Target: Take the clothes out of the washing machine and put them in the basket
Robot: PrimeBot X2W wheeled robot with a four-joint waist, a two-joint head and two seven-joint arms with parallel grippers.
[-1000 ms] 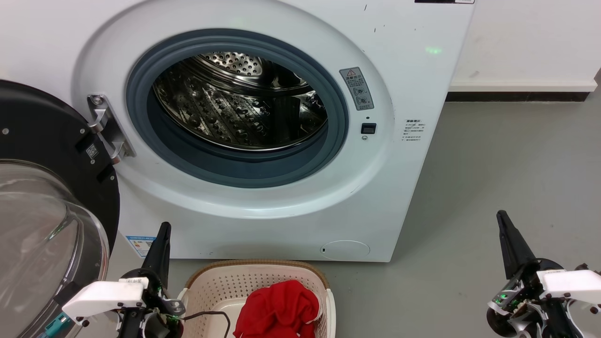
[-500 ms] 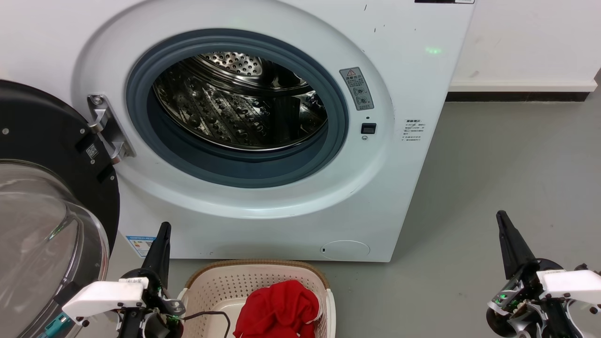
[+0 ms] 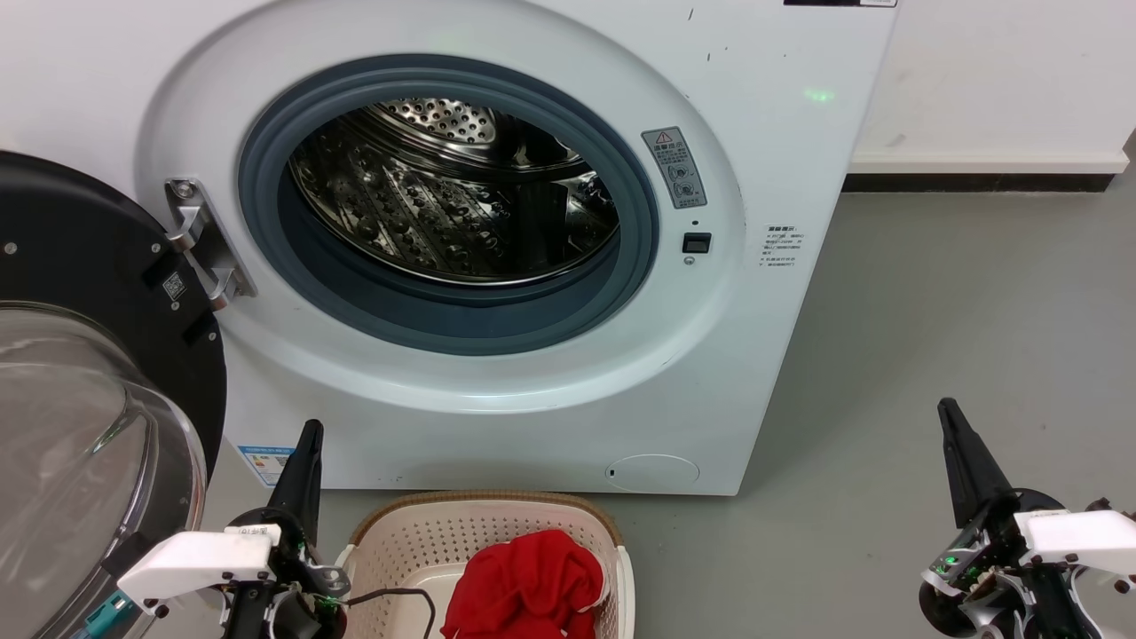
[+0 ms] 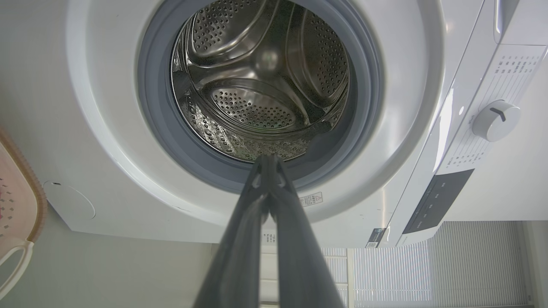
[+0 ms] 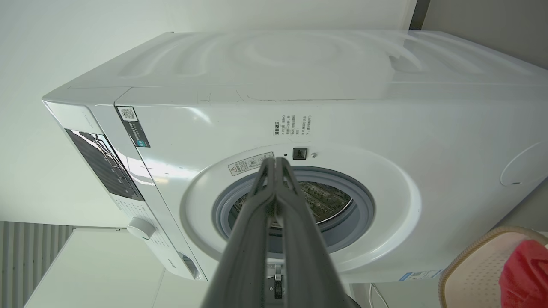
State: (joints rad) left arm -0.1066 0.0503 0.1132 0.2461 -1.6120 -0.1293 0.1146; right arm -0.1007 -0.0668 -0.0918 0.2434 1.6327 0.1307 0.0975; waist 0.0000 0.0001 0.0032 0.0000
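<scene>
Nothing has moved; the left pincer (image 3: 311,429) and right pincer (image 3: 947,409) stay closed, empty. The washing machine (image 3: 781,133) looks bare inside, with the clothes (image 3: 524,581) in the basket (image 3: 484,500): probably finished.

Bright, even light; wrist views bend edges.

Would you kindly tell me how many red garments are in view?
1: a red heap lies in the basket, before the washing machine. It may hold more than one garment bunched together. The drum shows bare steel.
</scene>
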